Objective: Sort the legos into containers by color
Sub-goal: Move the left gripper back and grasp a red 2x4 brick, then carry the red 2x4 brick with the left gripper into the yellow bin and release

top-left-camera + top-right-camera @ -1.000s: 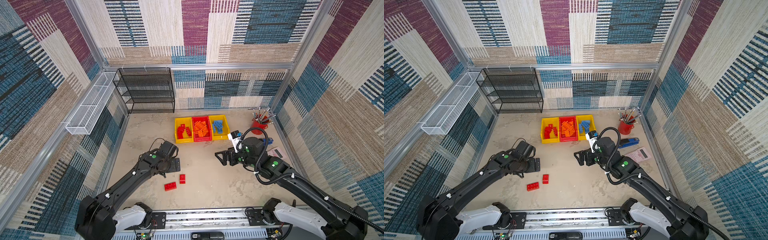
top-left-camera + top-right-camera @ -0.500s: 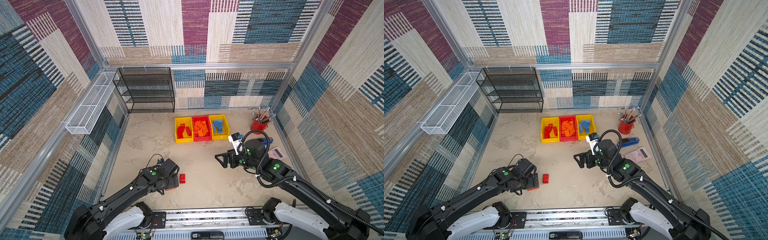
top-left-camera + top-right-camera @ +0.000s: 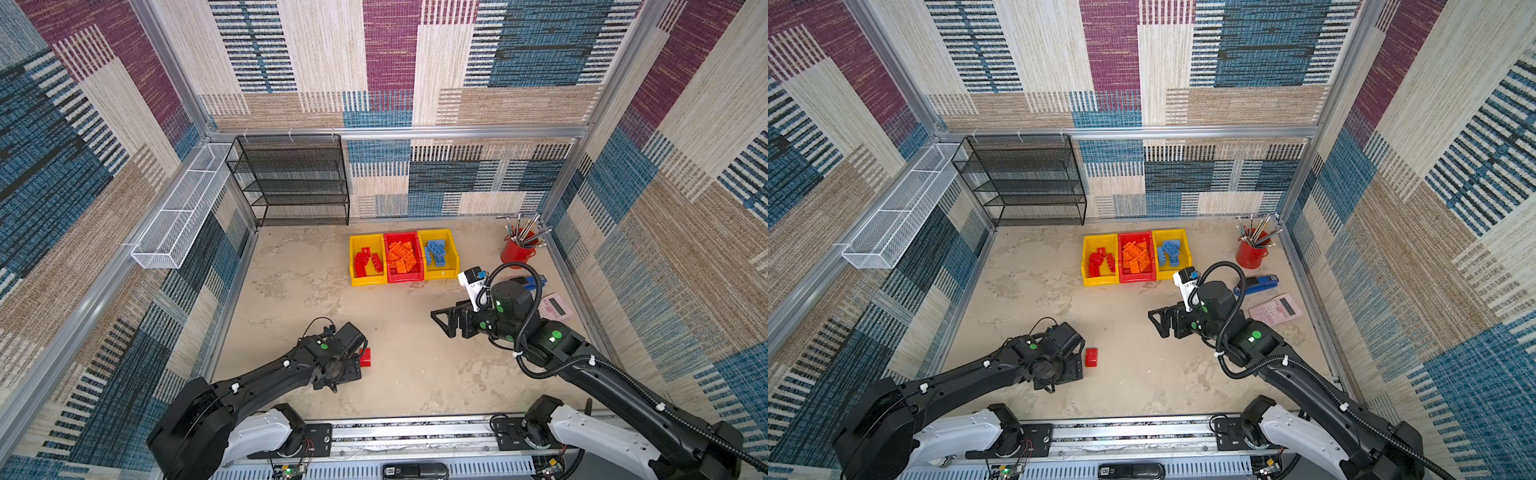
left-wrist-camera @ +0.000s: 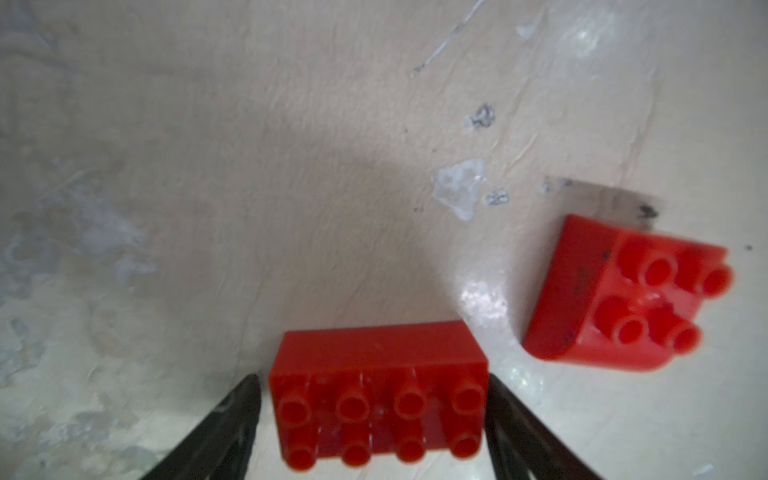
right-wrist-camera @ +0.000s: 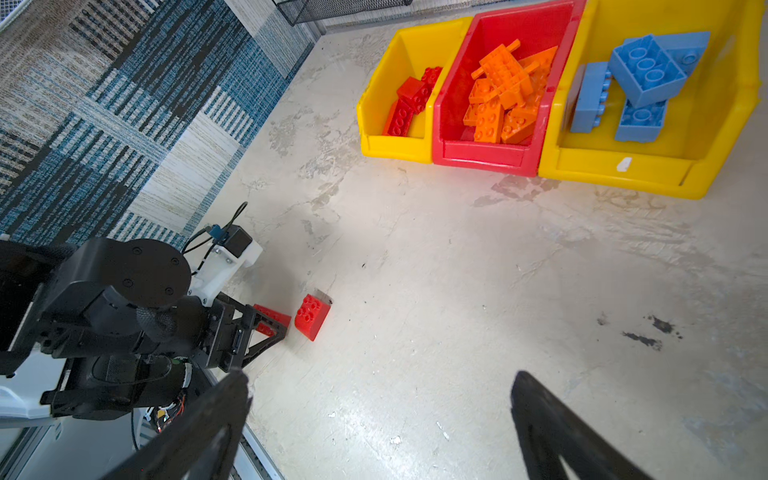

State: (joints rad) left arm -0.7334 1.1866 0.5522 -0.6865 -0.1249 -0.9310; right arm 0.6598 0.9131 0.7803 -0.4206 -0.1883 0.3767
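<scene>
Well to the left of the red bin point(image 3: 405, 277), and nearer the robot's base than it, the left gripper point(image 4: 372, 376) is down at the surface point(image 3: 291, 291). Its fingers stand partly apart and straddle a long red brick point(image 4: 376, 399) that lies studs-up on the surface. In the left wrist view one finger meets one end of the brick, while a sliver of surface shows between the other finger and the opposite end, so the brick is bracketed rather than clamped. A small red brick point(image 3: 1091, 357) lies near it but apart, on the surface, also left of the red bin and nearer the base. Touching the red bin's left side, the left yellow bin point(image 3: 365, 280) holds red bricks point(image 3: 365, 262). The red bin itself holds a heap of orange bricks point(image 3: 402, 257). Touching its right side, the right yellow bin point(image 3: 440, 274) holds blue bricks point(image 3: 435, 251). Right of the red bin and nearer the base, the right gripper point(image 5: 378, 380) hovers above the surface with its fingers wide and nothing between them. Farther right of the red bin stand a cup point(image 3: 514, 251) of metal tools, a stapler point(image 3: 1260, 283) and a calculator point(image 3: 1275, 308).
</scene>
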